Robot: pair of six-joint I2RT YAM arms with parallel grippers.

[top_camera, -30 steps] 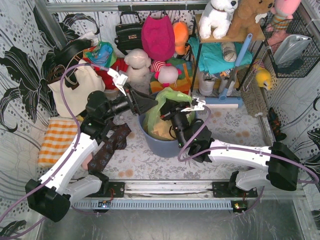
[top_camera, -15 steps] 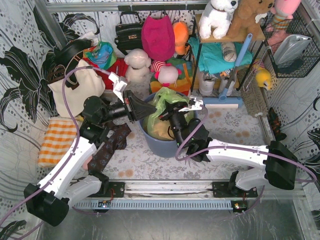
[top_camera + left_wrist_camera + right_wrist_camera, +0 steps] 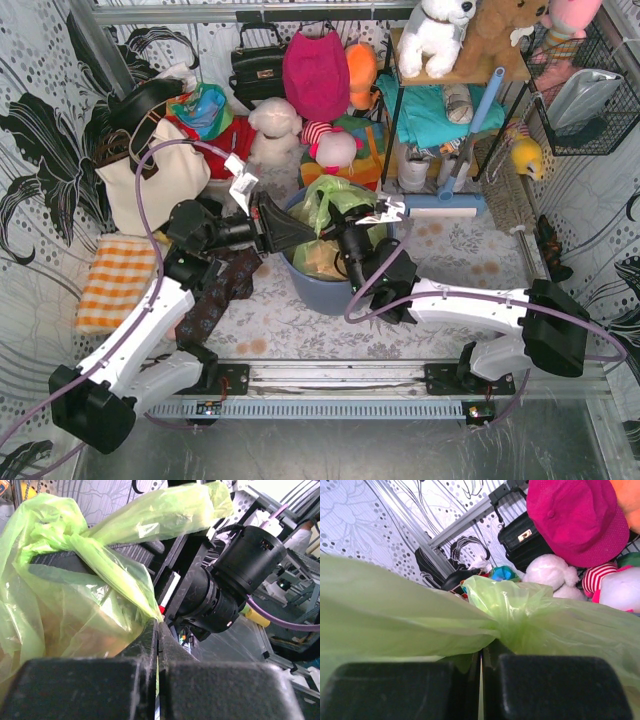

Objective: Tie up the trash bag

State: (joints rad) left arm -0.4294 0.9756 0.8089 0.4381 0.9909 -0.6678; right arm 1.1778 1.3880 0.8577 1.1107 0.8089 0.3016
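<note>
We find the bag (image 3: 338,196) sitting in the bin (image 3: 318,290) at the middle of the table (image 3: 460,255). Its lime-green top rises above the rim, and tan paper (image 3: 318,258) shows through lower down. The left gripper (image 3: 308,222) reaches in from the left and the right gripper (image 3: 338,228) from the near right. Their tips come close together at the bag's top, over the bin.

In the left wrist view we see the left gripper (image 3: 157,623) with its fingers pressed together on a twisted strand of the green plastic. The strand runs up and left from the tips into the crumpled body of the bag (image 3: 60,595). Another flap of the bag stretches across the top of that view, above the black wrist of the right arm (image 3: 225,590) just beyond.

In the right wrist view the right gripper (image 3: 481,656) is likewise clamped, with gathered plastic pinched between its fingers. The bag (image 3: 530,615) fans out to both sides above the tips. Past it, on the far side, we make out a magenta cap (image 3: 575,515), a black handbag (image 3: 522,537) and a white plush (image 3: 547,572).
</note>
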